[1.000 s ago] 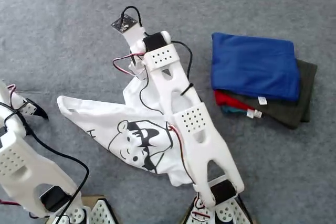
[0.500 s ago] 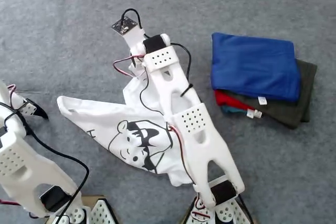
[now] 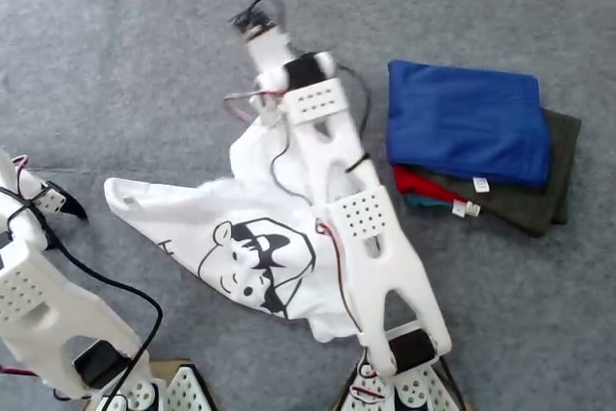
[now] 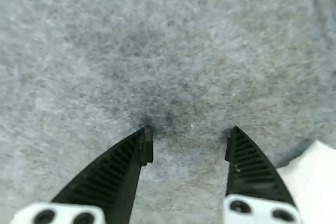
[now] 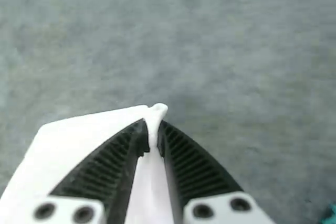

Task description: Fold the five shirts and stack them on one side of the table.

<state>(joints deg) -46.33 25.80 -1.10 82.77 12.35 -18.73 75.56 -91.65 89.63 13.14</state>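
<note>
Pinching the limp white shirt [image 3: 183,218], right tool [image 5: 152,126] clamps; left tool [image 4: 190,132] gapes above felt [image 4: 168,35].

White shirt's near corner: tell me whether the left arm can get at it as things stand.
Probably yes. The left gripper is open over bare grey cloth, and the white shirt lies right beside it with nothing between them.
</note>
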